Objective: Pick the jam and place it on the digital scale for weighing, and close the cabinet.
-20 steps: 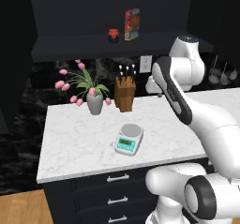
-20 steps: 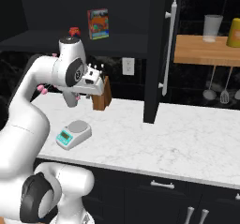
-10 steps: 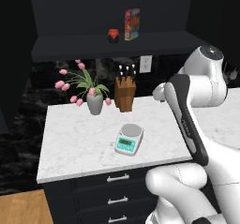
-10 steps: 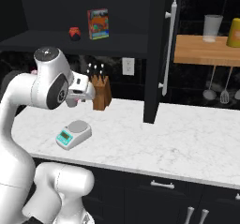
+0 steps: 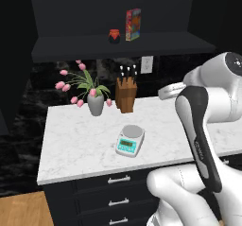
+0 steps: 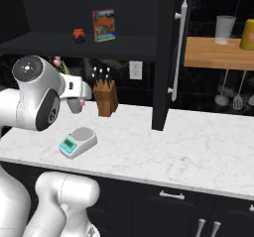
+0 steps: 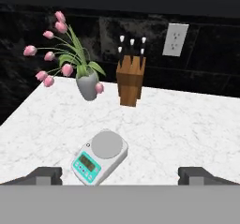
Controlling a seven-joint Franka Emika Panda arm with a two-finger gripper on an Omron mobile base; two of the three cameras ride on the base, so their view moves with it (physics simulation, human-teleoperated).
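The small squat jam jar (image 5: 114, 36), red on top and dark below, stands upright on the black shelf (image 5: 118, 47); the jaws are released, empty.

**Layout of bench, shelf and cabinet**

The digital scale (image 5: 130, 141) sat near the bench's (image 5: 85, 149) front edge. Behind it stood the knife block (image 5: 125, 92), with the flower vase (image 5: 95, 103) to its left, both by the far wall. On the shelf (image 5: 118, 45) above, the jam (image 5: 114, 36) stood just left of a box (image 5: 133, 24). The cabinet's (image 6: 168, 57) door hung open to the right.
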